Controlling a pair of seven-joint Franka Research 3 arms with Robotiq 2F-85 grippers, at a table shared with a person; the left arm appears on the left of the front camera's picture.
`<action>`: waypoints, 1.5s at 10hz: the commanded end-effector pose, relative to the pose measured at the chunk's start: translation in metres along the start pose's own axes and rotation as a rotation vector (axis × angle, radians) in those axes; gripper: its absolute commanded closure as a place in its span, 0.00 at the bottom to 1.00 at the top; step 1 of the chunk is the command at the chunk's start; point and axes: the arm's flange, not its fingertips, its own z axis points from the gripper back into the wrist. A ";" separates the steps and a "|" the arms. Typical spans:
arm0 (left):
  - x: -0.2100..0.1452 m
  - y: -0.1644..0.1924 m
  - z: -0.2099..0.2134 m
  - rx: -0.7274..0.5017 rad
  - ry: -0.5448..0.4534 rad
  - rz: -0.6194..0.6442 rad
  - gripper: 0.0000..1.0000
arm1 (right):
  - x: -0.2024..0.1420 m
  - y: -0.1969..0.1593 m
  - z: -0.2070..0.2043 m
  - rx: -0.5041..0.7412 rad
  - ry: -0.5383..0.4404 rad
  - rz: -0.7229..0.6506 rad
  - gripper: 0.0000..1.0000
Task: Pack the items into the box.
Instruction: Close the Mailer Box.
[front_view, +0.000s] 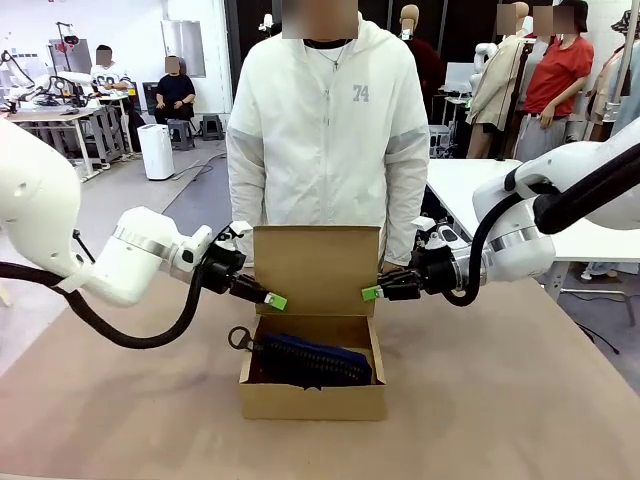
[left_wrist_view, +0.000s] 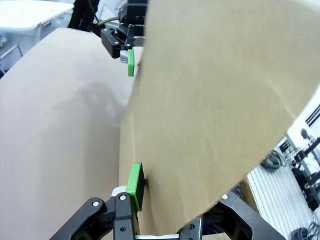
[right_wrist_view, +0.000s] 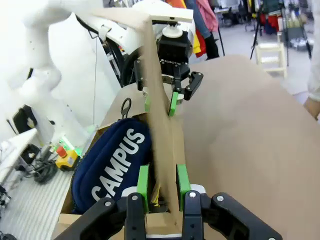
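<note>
Cardboard box (front_view: 312, 398) sits on the table between the two grippers, its flap lid (front_view: 316, 270) standing upright and the blue pouch (right_wrist_view: 112, 162) lying inside. Right gripper (right_wrist_view: 160, 182) is clamped on one side edge of the flap; left gripper (front_view: 272, 298) straddles the opposite edge, though whether its pads actually pinch is hard to tell. Thin card like this is probably light and bendy, creasing easily, so holding near the hinge fold at both edges seems safest. The pouch looks soft and squashable.

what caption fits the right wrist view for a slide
Both green-padded grippers, right and left, pinch the brown cardboard box's upright flap, navy fabric pouch packed inside.
</note>
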 end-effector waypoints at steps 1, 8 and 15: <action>-0.004 -0.012 -0.001 -0.029 0.018 -0.145 0.60 | 0.001 0.036 -0.012 -0.048 -0.015 0.135 0.69; -0.023 -0.048 -0.007 0.060 -0.096 -0.550 0.60 | 0.003 0.042 -0.021 -0.012 -0.061 0.332 0.69; -0.038 -0.087 -0.009 0.139 -0.286 -0.821 0.60 | -0.005 0.030 -0.022 0.021 -0.098 0.324 0.72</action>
